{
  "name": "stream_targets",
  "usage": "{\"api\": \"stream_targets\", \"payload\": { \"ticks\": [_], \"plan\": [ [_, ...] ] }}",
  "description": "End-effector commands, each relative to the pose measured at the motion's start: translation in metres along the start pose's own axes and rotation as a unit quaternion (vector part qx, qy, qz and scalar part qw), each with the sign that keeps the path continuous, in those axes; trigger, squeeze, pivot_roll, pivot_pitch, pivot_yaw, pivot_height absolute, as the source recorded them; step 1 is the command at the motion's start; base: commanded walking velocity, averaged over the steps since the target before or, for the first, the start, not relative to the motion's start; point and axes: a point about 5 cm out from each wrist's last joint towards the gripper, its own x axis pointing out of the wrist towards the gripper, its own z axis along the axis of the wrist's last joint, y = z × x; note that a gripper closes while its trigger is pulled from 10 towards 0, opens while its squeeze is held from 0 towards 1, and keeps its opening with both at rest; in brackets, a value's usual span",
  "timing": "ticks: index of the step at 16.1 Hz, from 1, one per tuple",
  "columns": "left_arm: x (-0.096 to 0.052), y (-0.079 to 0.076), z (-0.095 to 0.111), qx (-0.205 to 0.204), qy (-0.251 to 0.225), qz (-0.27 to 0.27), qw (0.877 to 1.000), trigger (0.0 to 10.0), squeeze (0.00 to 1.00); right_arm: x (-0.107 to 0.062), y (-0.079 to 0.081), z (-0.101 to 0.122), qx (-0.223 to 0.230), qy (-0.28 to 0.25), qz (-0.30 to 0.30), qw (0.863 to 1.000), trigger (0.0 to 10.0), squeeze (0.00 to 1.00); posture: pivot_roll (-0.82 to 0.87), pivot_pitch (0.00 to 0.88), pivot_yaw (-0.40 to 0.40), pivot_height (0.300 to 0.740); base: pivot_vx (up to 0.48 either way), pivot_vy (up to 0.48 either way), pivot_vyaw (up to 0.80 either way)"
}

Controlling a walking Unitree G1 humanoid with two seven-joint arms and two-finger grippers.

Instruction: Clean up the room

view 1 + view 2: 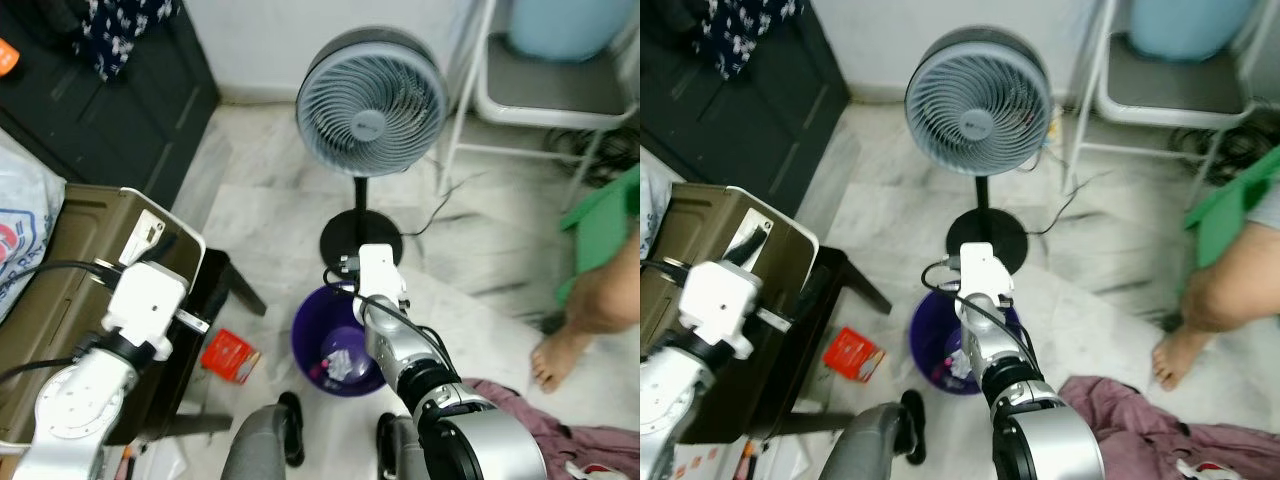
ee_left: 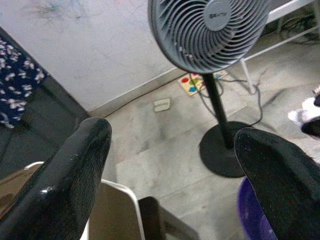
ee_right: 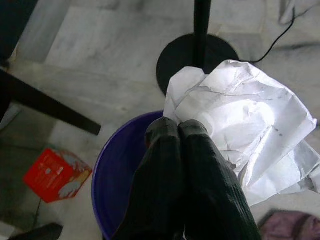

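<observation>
While the right arm reaches over the purple bin [image 1: 310, 345] in the eye views, the right wrist view shows the right gripper [image 3: 179, 131] pinching crumpled white paper [image 3: 245, 135] above it: light, soft, held by one edge. In the left wrist view, the left gripper [image 2: 175, 150] is spread, empty.

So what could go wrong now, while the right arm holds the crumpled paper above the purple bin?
1. The crumpled white paper bulges toward the rim of the round purple plastic bin; released, it might land on the floor.
2. The right gripper is near the grey standing fan's black pole; swinging forward could knock it.
</observation>
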Motion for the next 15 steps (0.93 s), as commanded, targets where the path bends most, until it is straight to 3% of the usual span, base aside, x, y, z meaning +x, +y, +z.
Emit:
{"api": "stream_targets", "payload": {
  "ticks": [1,2,7,8,9,15],
  "plan": [
    [-0.006,0.002,0.001,0.002,0.011,0.001,1.000,10.0,0.00,-0.007,0.037,0.001,0.011,0.008,0.042,0.999,10.0,0.00,0.26,0.313,0.176,0.740,0.000,0.000,0.00],
    [-0.009,0.002,0.007,0.006,0.011,-0.009,1.000,10.0,0.00,-0.008,0.045,-0.003,0.016,0.021,0.047,0.999,10.0,0.00,0.27,0.320,0.189,0.740,0.000,0.000,0.00],
    [-0.013,0.000,0.011,0.007,0.026,-0.021,0.999,10.0,0.00,-0.007,0.045,-0.003,0.037,0.027,0.031,0.998,10.0,0.00,0.29,0.322,0.215,0.740,0.000,0.000,0.00],
    [-0.013,0.000,0.011,0.008,0.028,-0.022,0.999,10.0,0.00,-0.007,0.045,-0.003,0.038,0.028,0.030,0.998,10.0,0.13,0.30,0.323,0.216,0.740,0.000,0.000,0.00],
    [-0.013,0.000,0.011,0.008,0.029,-0.023,0.999,10.0,0.00,-0.007,0.044,-0.002,0.041,0.028,0.028,0.998,10.0,1.00,0.29,0.323,0.216,0.740,0.000,0.000,0.00],
    [-0.007,-0.002,0.010,0.005,0.034,-0.029,0.999,10.0,0.00,-0.004,0.036,0.003,0.049,0.015,0.013,0.999,10.0,1.00,0.26,0.321,0.217,0.740,0.000,0.000,0.00]
  ]
}}
